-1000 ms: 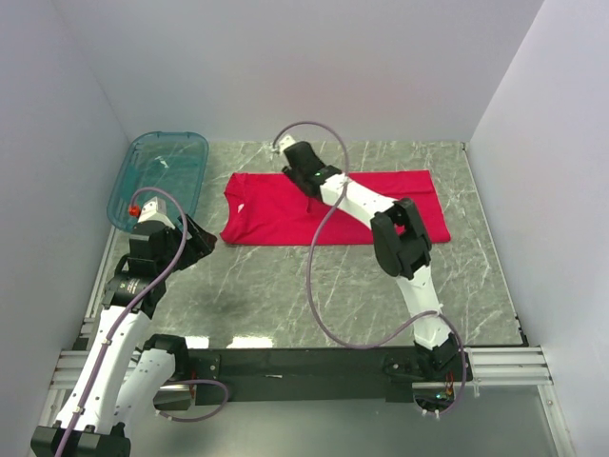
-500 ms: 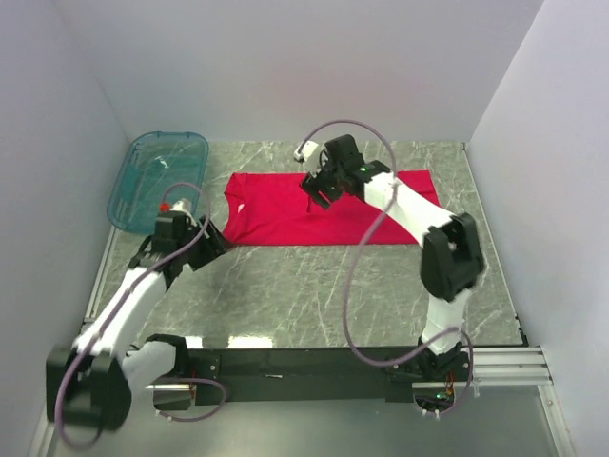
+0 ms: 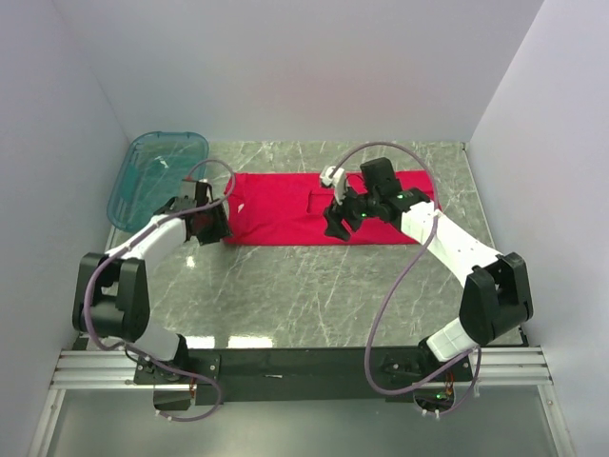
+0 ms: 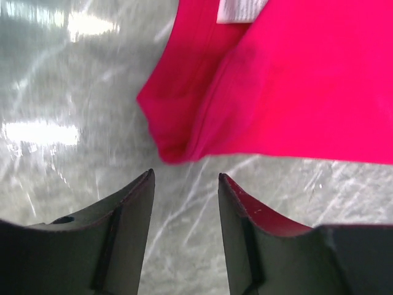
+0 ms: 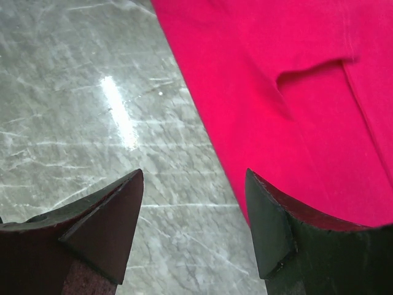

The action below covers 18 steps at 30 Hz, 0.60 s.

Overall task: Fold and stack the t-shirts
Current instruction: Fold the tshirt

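One bright red t-shirt (image 3: pixel 285 208) lies flat on the marble table as a long folded strip. My left gripper (image 3: pixel 215 225) is low at the shirt's left end and stands open. In the left wrist view its jaws (image 4: pixel 185 175) have only marble between them, and the shirt's corner (image 4: pixel 178 144) lies just ahead, with a white label (image 4: pixel 241 8) at the top. My right gripper (image 3: pixel 335 227) is open at the shirt's near edge. Its right finger (image 5: pixel 270 221) is over the red cloth (image 5: pixel 295 123), its left finger over bare marble.
A see-through teal tub (image 3: pixel 143 186) sits at the back left, close behind the left arm. Grey walls close in the table at the back and on both sides. The black base rail (image 3: pixel 304 362) runs along the near edge.
The left arm has swung from beside the tub down to the shirt's left end. The right arm has drawn back from the shirt's far side to its near edge.
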Tool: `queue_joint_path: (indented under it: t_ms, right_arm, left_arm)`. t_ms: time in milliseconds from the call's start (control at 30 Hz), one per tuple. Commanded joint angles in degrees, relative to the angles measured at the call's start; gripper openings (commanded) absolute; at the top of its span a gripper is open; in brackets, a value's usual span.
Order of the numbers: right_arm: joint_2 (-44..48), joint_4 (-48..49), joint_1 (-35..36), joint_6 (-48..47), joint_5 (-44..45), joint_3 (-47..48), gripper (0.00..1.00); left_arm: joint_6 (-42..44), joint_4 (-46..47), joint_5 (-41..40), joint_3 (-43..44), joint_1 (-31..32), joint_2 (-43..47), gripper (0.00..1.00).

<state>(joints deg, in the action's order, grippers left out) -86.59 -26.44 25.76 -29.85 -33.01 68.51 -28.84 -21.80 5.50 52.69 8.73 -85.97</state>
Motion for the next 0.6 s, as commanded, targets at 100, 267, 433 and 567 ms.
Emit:
queue_joint_path:
  t_ms: [100, 267, 433, 567]
  right_arm:
    - [2.74, 3.06, -3.61, 2.25, -5.65, -1.10, 0.73]
    - [3.35, 3.58, -5.89, 3.30, -7.41, -1.45, 0.73]
    - [3.71, 3.85, -7.12, 3.65, -8.20, -1.63, 0.73]
    - [4.14, 4.11, -7.74, 4.00, -8.47, -1.71, 0.73]
  left_arm:
    - [6.60, -5.08, -3.91, 9.44, 1.55, -6.82, 0.42]
    - [8.80, -8.96, -5.32, 12.70, 2.16, -10.35, 0.34]
    - [10.29, -10.80, -5.41, 14.81, 3.22, -12.72, 0.28]
    - [10.91, -11.59, -5.32, 16.48, 3.48, -14.13, 0.11]
